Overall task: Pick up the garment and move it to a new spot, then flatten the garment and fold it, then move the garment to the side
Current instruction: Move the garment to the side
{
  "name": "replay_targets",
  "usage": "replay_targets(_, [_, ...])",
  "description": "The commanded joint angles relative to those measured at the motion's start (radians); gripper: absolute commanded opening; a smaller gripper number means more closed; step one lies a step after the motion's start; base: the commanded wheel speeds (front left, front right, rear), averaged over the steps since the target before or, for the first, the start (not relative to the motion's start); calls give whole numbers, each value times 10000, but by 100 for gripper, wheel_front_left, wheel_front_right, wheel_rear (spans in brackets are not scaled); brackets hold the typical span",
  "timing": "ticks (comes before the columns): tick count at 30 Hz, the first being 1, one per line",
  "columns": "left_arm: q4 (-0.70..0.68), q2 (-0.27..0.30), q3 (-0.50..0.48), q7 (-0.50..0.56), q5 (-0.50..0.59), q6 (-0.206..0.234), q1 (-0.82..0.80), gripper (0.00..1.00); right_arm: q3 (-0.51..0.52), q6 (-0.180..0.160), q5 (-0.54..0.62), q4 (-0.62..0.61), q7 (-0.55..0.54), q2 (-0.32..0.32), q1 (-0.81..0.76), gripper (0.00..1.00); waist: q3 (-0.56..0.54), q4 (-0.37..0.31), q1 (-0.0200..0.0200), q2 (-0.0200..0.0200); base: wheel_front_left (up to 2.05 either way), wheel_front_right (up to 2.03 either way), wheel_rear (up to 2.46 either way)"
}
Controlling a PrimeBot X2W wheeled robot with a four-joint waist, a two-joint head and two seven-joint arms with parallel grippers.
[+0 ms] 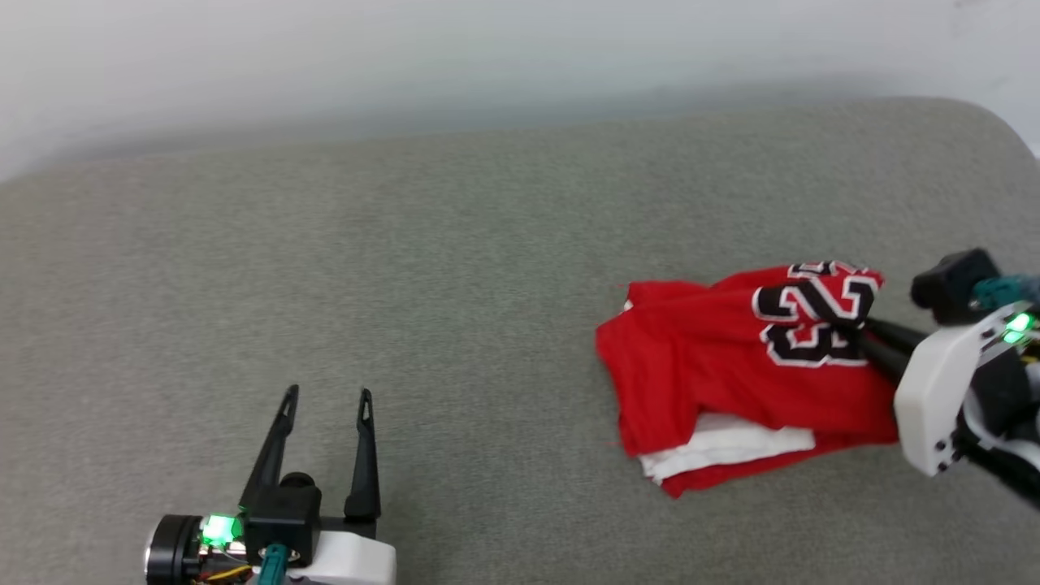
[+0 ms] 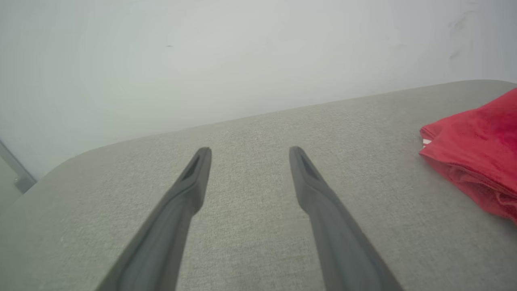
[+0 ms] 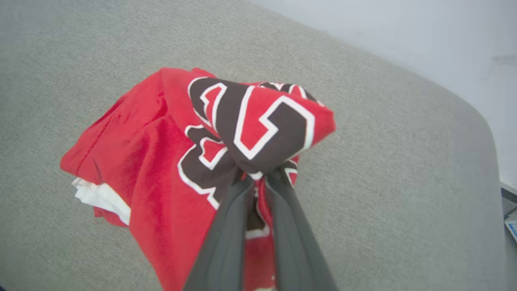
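The garment (image 1: 731,374) is a bright red shirt with black, white-edged numbers and a white layer at its near edge. It is loosely folded and held up over the right of the grey cushion (image 1: 406,268). My right gripper (image 1: 863,329) comes in from the right and is shut on a bunch of the numbered cloth. In the right wrist view its fingers (image 3: 226,226) pinch the garment (image 3: 169,161) into a raised knot. My left gripper (image 1: 327,398) stands open at the lower left, far from the cloth. The garment (image 2: 476,153) edges the right of the left wrist view, beyond that gripper (image 2: 249,151).
The grey cushion spreads wide, with bare fabric to the left and behind the shirt. A pale wall (image 1: 487,57) runs along its far side. The cushion's rounded corner (image 1: 987,122) lies at the far right.
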State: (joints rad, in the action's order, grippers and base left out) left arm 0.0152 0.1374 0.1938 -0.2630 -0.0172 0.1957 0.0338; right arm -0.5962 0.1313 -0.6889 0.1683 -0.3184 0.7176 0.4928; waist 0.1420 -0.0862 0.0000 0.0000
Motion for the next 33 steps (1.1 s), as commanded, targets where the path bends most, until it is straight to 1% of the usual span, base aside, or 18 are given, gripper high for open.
replay_targets(1, [-58, 45, -42, -21, 59, 40, -133, 100, 63, -12, -48, -40, -10, 95, 247, 0, 286, -297, 0, 0, 0, 0, 0])
replay_targets(4, [-236, 145, -188, -21, 75, 94, -286, 100, 208, -12, 38, -52, -51, 363, 651, 0, 711, -563, 0, 0, 0, 0, 0])
replay_targets(8, [-510, 285, -271, -21, 136, 79, -627, 100, 549, -14, 184, 438, -141, 894, 1281, 0, 1397, -624, 0, 0, 0, 0, 0])
replay_targets(13, [-795, 387, -228, -21, 221, 10, -1153, 100, 1078, -12, 611, 1473, -247, 1653, 1972, 0, 2258, -381, 0, 0, 0, 0, 0])
replay_targets(15, [-901, 421, -187, -21, 258, -22, -1368, 100, 1321, -14, 691, 1911, -299, 2052, 2167, 0, 2621, -242, 0, 0, 0, 0, 0])
replay_targets(20, [-1103, 425, -100, -21, 311, 32, -1811, 100, 2061, -14, 974, 3100, -388, 2491, 2563, 0, 3258, 5, 0, 0, 0, 0, 0])
replay_targets(24, [-1239, 425, -8, -21, 344, 66, -2055, 100, 2690, -14, 1139, 4005, -415, 2594, 2874, 0, 3647, 130, 0, 0, 0, 0, 0])
replay_targets(30, [-1292, 478, 79, -21, 363, 137, -2263, 100, 3529, -15, 1588, 5063, -305, 2421, 3239, 0, 3917, 209, 0, 0, 0, 0, 0])
replay_targets(33, [-1274, 509, 101, -21, 350, 170, -2259, 100, 3841, -14, 1744, 5408, -197, 2190, 3344, 0, 3924, 210, 0, 0, 0, 0, 0])
